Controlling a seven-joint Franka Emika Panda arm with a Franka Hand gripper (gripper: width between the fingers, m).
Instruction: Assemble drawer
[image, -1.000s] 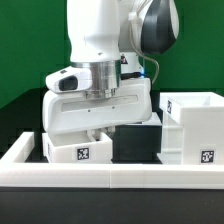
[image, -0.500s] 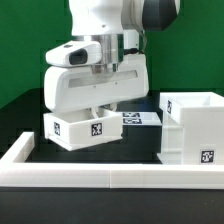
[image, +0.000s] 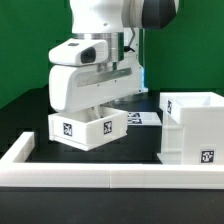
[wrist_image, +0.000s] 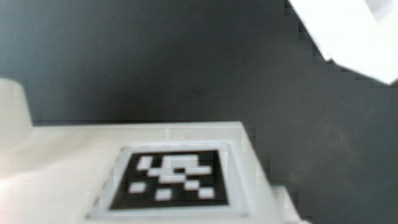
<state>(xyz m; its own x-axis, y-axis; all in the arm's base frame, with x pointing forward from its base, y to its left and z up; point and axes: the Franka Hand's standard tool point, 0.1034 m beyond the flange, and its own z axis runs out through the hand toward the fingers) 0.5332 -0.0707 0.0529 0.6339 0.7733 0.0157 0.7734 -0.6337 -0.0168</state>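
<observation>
Turned and lifted since the earlier frame, the drawer box (image: 90, 131), clamped in the hand (image: 99, 108), has the drawer case (image: 188, 138) at 3 o'clock in the exterior view.

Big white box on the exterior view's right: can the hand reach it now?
Probably not to grasp it: the hand seems to hold the small box. The way across to the big box looks free, though.
</observation>
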